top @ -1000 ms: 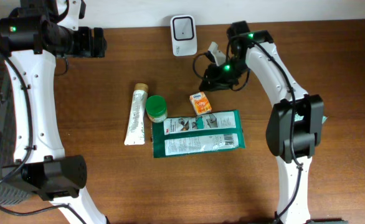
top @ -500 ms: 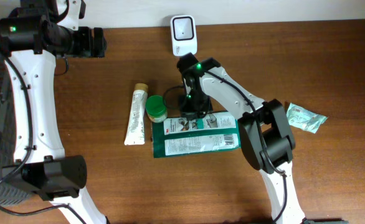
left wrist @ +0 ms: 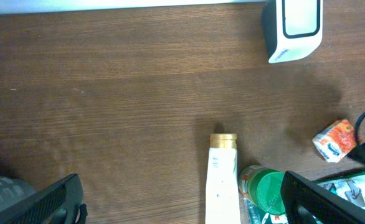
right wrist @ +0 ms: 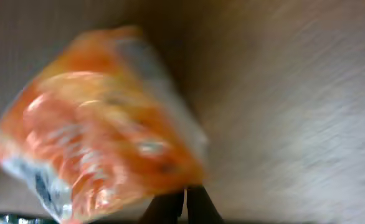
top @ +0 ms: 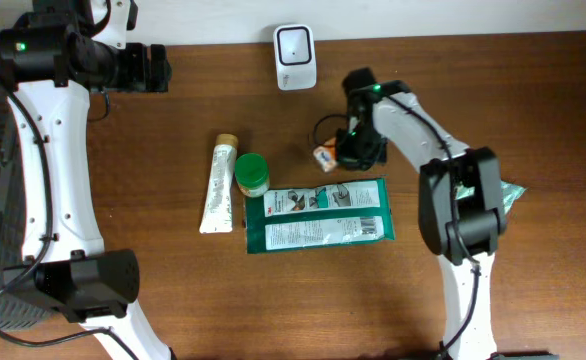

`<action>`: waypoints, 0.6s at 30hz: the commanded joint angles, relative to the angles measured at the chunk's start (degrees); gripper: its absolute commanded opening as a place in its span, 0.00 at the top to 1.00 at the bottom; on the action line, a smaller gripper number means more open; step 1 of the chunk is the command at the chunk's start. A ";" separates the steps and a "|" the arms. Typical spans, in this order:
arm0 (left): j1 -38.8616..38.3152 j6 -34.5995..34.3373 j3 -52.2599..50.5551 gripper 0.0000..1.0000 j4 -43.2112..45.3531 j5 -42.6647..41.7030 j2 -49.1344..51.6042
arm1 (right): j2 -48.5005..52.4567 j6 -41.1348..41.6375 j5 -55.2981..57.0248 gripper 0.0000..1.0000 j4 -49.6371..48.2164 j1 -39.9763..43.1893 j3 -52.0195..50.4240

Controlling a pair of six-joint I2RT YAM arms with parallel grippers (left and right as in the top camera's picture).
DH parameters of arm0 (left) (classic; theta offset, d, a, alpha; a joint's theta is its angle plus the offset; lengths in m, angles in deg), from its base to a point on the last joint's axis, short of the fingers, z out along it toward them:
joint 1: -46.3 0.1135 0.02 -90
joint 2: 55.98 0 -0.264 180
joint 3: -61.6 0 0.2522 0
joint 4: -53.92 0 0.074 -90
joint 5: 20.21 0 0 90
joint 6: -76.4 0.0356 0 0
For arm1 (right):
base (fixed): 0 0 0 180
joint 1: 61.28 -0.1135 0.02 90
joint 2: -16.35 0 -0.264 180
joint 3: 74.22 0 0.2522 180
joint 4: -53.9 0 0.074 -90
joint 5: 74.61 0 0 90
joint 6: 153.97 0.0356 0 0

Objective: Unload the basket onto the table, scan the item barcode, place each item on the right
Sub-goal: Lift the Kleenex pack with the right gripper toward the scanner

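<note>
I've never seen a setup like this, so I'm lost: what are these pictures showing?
Two white robot arms work at a wooden table. One picture looks down from above; the other two come from cameras on the wrists. On the table are a white scanner, a tube, a green-lidded jar and a large green packet. The left gripper is open and empty. The right gripper is shut, apparently pinching the small orange packet, which fills its blurred wrist view.

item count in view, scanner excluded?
5: white tube left, green-lidded jar beside it, large green pack centre, orange packet in the right gripper, teal sachet half hidden behind right arm.
</note>
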 commanded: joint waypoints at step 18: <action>0.00 0.98 0.24 0.01 0.11 -0.57 -0.48 | -2.40 -6.73 -21.53 0.72 -11.98 4.20 -0.20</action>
